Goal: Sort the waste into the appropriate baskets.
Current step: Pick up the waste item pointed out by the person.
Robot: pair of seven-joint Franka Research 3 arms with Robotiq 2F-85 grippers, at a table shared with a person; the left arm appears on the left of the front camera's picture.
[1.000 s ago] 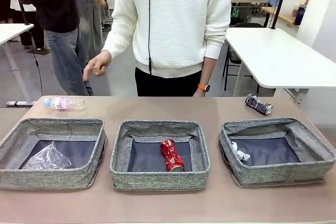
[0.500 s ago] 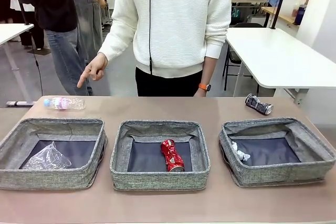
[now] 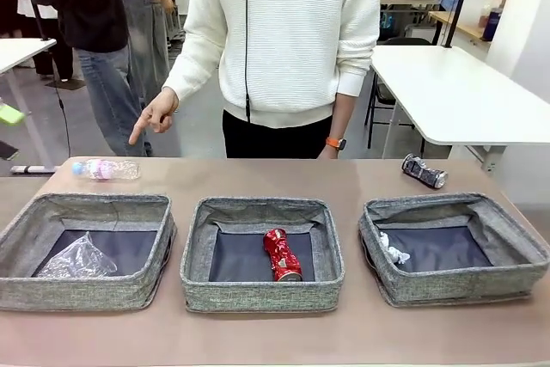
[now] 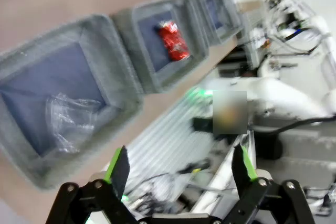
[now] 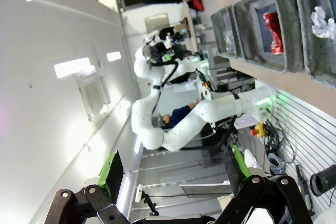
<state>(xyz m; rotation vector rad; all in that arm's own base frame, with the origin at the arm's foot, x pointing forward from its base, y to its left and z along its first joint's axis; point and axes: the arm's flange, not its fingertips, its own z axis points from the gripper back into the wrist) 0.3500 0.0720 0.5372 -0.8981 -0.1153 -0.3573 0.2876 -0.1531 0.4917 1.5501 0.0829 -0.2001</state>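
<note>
Three grey baskets stand in a row: left [image 3: 86, 290], middle [image 3: 258, 294], right [image 3: 455, 291]. A clear plastic wrap [image 3: 76, 257] lies in the left one, a crushed red can [image 3: 282, 254] in the middle one, a white paper ball [image 3: 394, 248] in the right one. The pink-labelled bottle [image 3: 105, 168] lies on the table at far left, the dark-silver can [image 3: 424, 170] at far right. My left gripper [image 4: 179, 166] hangs open high out past the table's left edge. My right gripper [image 5: 173, 167] is open and holds nothing.
A person in a white sweater stands at the far edge, one hand [image 3: 155, 116] pointing down toward the bottle. A white table [image 3: 455, 96] stands behind at right. In the right wrist view, the left arm [image 5: 210, 113] rises beside the table.
The person's pointing hand has shifted slightly. A green-tipped part has come in at the front view's left edge. The waste and baskets have not moved.
</note>
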